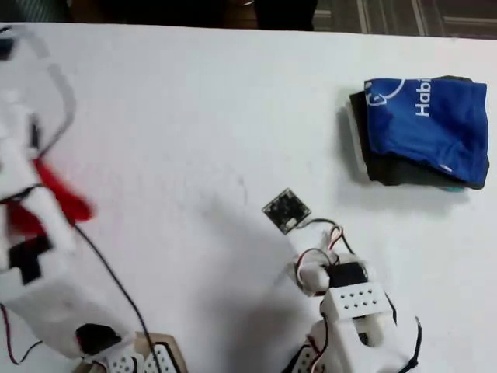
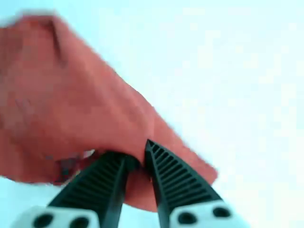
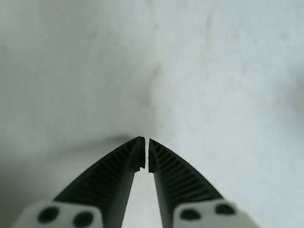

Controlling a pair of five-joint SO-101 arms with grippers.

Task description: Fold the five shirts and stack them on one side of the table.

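Pinching red shirt (image 2: 71, 95) in left gripper (image 2: 137, 156), jaws clamped on a thin fold, rest of cloth bunched just ahead of the tips. Right gripper (image 3: 145, 147) closed on nothing, bare table (image 1: 194, 101) under it. Folded stack (image 1: 423, 128), blue on top, well apart from both, nearer the right one. Risk: fold slipping out mid-carry from too little cloth in the pinch, or landing crumpled

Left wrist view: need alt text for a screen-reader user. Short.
Two black ribbed jaws, seen from the wrist behind them, are shut on the edge of a crumpled red shirt. The shirt spreads away from the jaws to one side, with the bare white table behind it.
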